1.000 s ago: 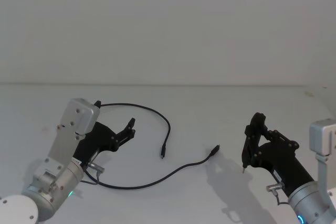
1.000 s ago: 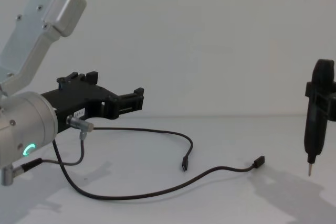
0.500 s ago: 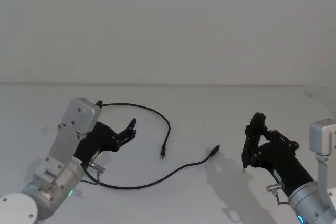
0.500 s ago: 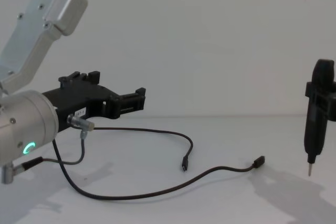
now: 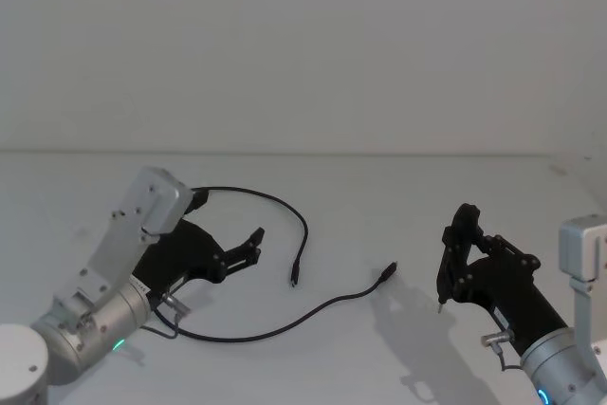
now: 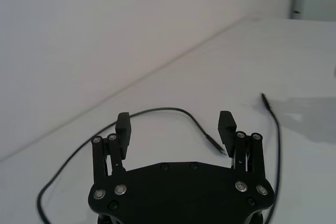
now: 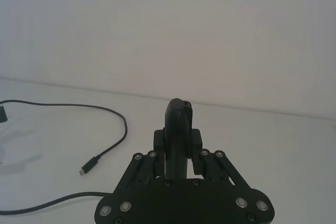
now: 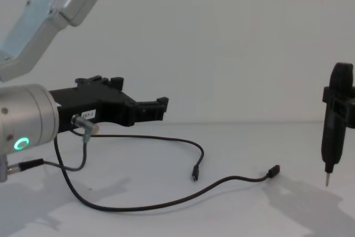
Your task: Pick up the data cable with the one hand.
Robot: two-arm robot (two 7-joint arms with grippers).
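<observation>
Black data cable point(image 5: 305, 227) lies looped mid-counter under my left gripper point(image 5: 252, 246), jaws apart. I should dip, straddle one strand squarely, then close. My right gripper point(image 5: 463, 258) idles near the counter's right edge, clamped on a pen tool point(image 8: 331, 137).

One data cable point(image 5: 242, 190), two plugs point(image 5: 294, 279) — left tool point(image 5: 254, 246), right tool point(image 7: 178, 142) — one pen-like probe point(image 8: 333, 131).

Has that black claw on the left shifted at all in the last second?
Yes. The black angular left gripper has slid rightward, closer to the plug end of the long thin black data cable, which lies unmoved.
</observation>
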